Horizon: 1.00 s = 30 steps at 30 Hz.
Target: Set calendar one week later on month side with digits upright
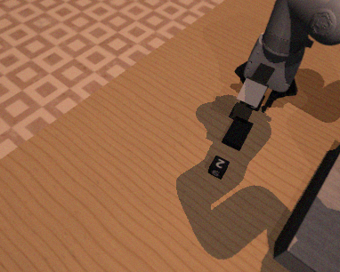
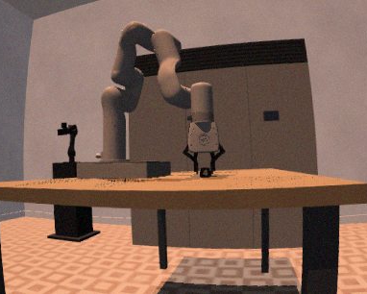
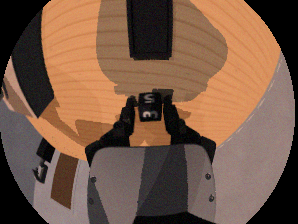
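One black cube [image 2: 205, 172] [image 3: 149, 107] sits between the fingers of my gripper [image 2: 205, 170] [image 3: 148, 104]; in the wrist view it shows a 5 and a 3, in the exterior view a 4. The fingers stand around it near the table, open, with only slim gaps. In the top view the gripper's body hides this cube. A second black cube [image 1: 218, 167], with a 2 and a smaller unclear mark, lies beyond the black tray [image 1: 238, 134] [image 3: 151, 30]. The tray lies flat on the table, with no cube seen in it. I cannot read any month's name.
The robot's grey base plate [image 1: 328, 236] [image 2: 112, 169] with its black edge stands to one side of the tray. The wooden table [image 1: 100, 178] [image 2: 276, 194] carries the arm's shadows. A small dark patch beside the tray is unclear, perhaps shadow.
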{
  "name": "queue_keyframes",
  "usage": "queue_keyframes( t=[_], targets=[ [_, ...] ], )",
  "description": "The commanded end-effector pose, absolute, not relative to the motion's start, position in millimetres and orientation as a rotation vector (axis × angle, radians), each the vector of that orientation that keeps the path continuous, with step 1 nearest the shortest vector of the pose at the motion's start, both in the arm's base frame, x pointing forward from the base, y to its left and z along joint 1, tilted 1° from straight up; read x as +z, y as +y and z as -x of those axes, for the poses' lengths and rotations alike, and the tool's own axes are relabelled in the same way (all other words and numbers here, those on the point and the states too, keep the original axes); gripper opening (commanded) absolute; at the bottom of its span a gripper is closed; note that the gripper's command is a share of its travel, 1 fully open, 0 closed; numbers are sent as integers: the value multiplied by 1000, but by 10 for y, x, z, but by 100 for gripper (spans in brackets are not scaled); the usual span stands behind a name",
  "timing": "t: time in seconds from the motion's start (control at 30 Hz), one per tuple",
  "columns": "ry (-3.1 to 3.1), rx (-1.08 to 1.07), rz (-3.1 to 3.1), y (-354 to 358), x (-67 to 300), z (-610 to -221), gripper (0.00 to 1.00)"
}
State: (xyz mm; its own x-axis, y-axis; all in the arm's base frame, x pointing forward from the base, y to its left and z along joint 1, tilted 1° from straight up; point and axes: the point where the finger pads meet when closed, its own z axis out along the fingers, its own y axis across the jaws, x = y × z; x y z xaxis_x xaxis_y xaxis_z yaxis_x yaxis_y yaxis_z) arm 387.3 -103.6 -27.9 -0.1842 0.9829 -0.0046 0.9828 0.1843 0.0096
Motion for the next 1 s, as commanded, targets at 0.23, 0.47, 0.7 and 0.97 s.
queue_keyframes(
  t=[0.23, 0.47, 0.7, 0.97],
  targets=[
    [2408, 9, -1998, -1039, -270, -3885, 27],
    [2408, 9, -1998, -1039, -270, -3885, 27],
    [2408, 9, -1998, -1039, -270, -3885, 27],
    [2408, 9, -1998, -1039, -270, -3885, 27]
  ],
)
